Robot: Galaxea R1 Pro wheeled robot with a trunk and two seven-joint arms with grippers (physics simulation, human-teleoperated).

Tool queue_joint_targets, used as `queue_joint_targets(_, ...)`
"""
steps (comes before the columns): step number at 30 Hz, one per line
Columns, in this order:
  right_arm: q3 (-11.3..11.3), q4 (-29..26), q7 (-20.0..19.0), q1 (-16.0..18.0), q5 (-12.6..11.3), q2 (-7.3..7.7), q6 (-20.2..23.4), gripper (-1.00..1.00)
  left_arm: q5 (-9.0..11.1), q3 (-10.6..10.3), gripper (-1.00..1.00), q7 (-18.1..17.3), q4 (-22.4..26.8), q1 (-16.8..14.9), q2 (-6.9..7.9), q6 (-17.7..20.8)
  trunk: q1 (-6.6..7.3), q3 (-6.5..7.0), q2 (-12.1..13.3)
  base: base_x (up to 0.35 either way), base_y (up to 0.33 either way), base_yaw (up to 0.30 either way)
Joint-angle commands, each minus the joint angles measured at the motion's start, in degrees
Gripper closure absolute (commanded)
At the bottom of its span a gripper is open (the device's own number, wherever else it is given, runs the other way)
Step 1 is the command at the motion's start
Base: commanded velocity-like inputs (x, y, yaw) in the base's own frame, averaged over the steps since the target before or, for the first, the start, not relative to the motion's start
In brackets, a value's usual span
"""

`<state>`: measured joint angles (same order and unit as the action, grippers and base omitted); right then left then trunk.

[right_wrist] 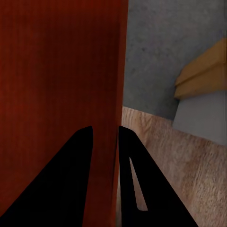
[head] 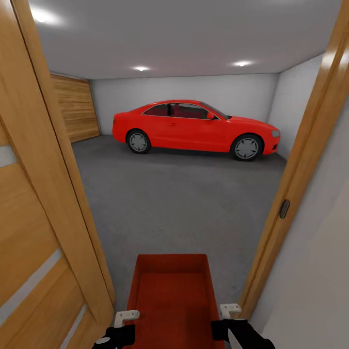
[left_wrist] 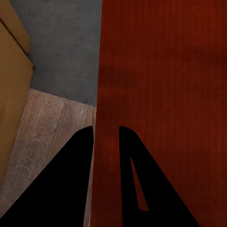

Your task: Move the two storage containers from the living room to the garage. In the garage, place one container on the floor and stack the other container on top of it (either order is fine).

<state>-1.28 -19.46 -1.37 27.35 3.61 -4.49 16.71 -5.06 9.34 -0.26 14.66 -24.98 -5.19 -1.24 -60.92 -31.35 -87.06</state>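
1. While the robot stands in the doorway, the storage container (head: 170,300) is carried low in front of it, open top up, with the left gripper (head: 127,316) pinching its left wall and the right gripper (head: 230,310) pinching its right wall.
2. In each wrist view the dark fingers (left_wrist: 78,161) straddle a thin red wall, one finger inside the bin and one outside, so both hands are closed on the container rather than spread. Judging by this, the hold is a wall pinch on both sides and should be kept level; tilting either arm could twist the bin out of the pads.
3. Under the bin the light wood planks (right_wrist: 189,161) end and the dark grey concrete floor (head: 184,203) begins, so the threshold is right below.
4. The wooden door (head: 39,232) is close on the left and the door frame (head: 300,165) close on the right. My advice: drive straight ahead, keeping the bin centred between them, as the clearance looks small on each side.
5. Beyond lies open concrete in the garage, then a red car (head: 196,128) parked across the far end near the pale back wall.
6. I would set the bin down on open concrete short of the car, leaving room to stack the second one.
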Motion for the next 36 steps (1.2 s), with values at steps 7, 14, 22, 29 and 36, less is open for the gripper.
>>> queue_joint_targets(7, 1.90, -0.14, -0.84, -0.01, -0.71, 1.94, 0.34, 1.00, -0.38, -0.46, 1.00, -1.15, -0.16, -0.07, 0.09, -0.34, -0.01, -0.05, -0.03, 0.171, 0.093, -0.069)
queue_joint_targets(14, 1.89, -0.14, -0.83, -0.01, -0.71, 1.94, 0.34, 1.00, -0.38, -0.46, 1.00, -1.15, -0.16, -0.07, 0.09, -0.40, -0.01, -0.05, -0.03, 0.043, 0.019, -0.124)
queue_joint_targets(22, 1.88, -0.14, -0.89, 0.01, -0.71, 1.91, 0.34, 1.00, -0.38, -0.46, 1.00, -1.15, -0.16, -0.07, 0.09, -0.41, -0.01, -0.05, -0.03, 0.127, 0.074, -0.062)
queue_joint_targets(29, 1.90, -0.14, -0.85, 0.00, -0.71, 1.94, 0.34, 1.00, -0.38, -0.46, 1.00, -1.16, -0.16, -0.07, 0.09, -0.43, -0.01, -0.05, -0.03, 0.037, 0.019, -0.036)
queue_joint_targets(36, 1.90, -0.14, -0.88, 0.01, -0.71, 1.94, 0.34, 1.00, -0.38, -0.46, 1.00, -1.15, -0.16, -0.07, 0.09, -0.43, -0.01, -0.05, -0.03, 0.112, 0.055, -0.112)
